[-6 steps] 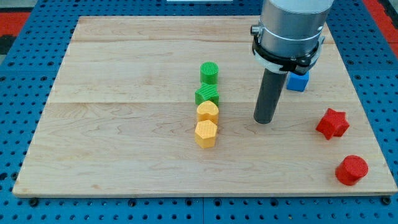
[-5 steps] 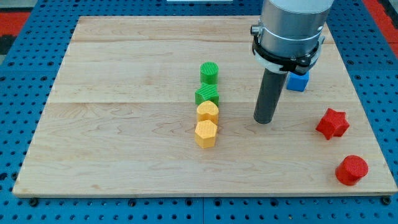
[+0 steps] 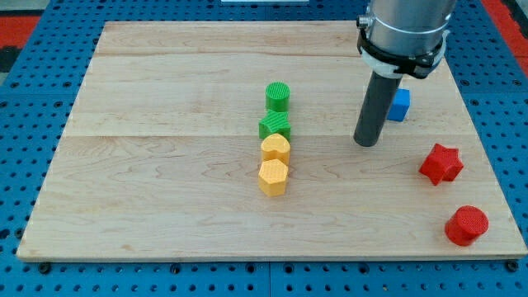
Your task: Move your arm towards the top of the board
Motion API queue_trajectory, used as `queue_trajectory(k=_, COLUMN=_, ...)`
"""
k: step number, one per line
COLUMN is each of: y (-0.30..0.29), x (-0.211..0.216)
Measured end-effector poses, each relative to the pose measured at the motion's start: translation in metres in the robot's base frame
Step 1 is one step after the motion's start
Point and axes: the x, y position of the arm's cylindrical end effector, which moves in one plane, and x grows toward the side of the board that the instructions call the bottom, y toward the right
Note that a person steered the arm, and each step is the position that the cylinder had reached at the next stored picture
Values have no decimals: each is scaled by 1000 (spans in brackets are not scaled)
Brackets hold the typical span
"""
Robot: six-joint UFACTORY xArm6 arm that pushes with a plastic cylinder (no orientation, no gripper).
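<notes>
Single camera view, looking down at a pale wooden board [image 3: 165, 165] resting on a blue perforated table [image 3: 25, 165].

Near the board's middle, a column of four small plastic blocks, each touching or nearly touching the next: at the column's top a green cylinder block [image 3: 278, 96], below it a green star-shaped block [image 3: 275, 126], then a yellow rounded block [image 3: 275, 148], and lowest a yellow hexagonal block [image 3: 273, 176].

Toward the view's right of that column, well apart from it, a straight dark rod hanging from a grey robot arm [image 3: 408, 29]; my tip [image 3: 366, 143] resting on bare wood, level with the yellow rounded block. No pincer on this arm, only the rod, so nothing released, clenched or grasped.

Just up and to the right of my tip, a blue cube block [image 3: 399, 105], partly hidden behind the rod. Farther right of the column, near the board's right edge, a red star-shaped block [image 3: 440, 163], and below it a red cylinder block [image 3: 467, 225].
</notes>
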Motion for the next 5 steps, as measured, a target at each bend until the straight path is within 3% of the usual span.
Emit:
queue_trajectory(k=1, y=-23, x=-23)
queue_trajectory(k=5, y=-34, x=-212)
